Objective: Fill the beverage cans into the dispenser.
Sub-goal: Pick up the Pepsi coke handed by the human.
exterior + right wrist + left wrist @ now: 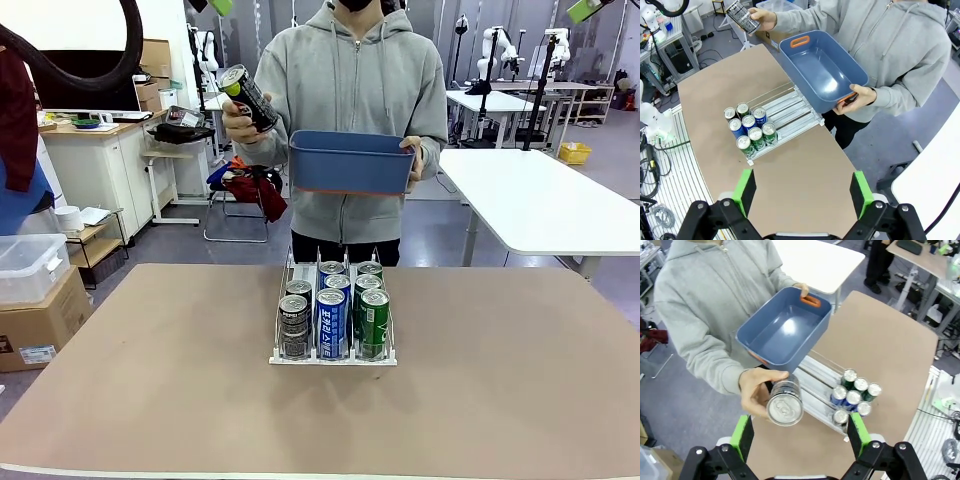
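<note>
The dispenser [333, 358] stands mid-table, its three lanes holding several beverage cans [331, 310]: dark ones left, blue in the middle, green right. Across the table a person holds a dark can [247, 97] in one hand and an empty blue bin [350, 162] in the other, both above the far edge. My left gripper [800, 436] hangs open high above, looking down on the held can [785, 402], the bin [785, 330] and the dispenser [815, 382]. My right gripper [803, 192] is also open and high, off to the right, looking toward the cans [750, 131], the dispenser [790, 111] and the bin [822, 70].
The brown table [150, 390] is bare around the dispenser. A white table [545, 205] stands beyond at the right. On the floor at the left sit a cardboard box [40, 325] and a clear tub [28, 265].
</note>
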### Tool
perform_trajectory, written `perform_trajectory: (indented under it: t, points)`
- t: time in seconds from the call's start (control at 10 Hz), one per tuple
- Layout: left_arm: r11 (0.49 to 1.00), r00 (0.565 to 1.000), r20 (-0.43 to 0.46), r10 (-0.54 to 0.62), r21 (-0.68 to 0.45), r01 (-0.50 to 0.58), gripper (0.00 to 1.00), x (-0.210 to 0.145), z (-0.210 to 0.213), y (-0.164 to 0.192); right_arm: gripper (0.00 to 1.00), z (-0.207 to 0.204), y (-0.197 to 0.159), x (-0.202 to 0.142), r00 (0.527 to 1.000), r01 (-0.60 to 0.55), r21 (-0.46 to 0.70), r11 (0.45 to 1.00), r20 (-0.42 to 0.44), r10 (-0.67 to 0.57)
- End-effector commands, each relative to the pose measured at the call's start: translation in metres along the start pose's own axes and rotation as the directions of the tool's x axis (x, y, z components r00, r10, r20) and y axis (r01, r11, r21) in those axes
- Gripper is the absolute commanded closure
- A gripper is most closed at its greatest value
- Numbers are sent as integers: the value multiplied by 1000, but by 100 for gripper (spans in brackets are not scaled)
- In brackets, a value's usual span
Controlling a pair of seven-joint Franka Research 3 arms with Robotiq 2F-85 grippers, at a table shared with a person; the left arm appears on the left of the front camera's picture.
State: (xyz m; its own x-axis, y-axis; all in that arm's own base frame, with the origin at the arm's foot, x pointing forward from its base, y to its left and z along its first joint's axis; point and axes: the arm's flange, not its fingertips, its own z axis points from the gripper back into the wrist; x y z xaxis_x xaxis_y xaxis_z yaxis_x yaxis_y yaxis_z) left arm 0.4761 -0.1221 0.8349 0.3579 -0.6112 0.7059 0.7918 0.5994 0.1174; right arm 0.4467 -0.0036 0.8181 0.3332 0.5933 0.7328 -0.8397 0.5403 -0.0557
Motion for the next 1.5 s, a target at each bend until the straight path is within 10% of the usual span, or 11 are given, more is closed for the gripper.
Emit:
perform_trajectory:
  t: [0.0,1.4]
  points:
    - [996,1000,-14,2,92,-1,0,-20,-11,-11,0,-3,1,0,1000,8,-8,1000,22,-8]
    - [997,999,15,46,55,-47,0,-52,-92,15,0,-3,1,0,1000,8,-8,1000,22,-8]
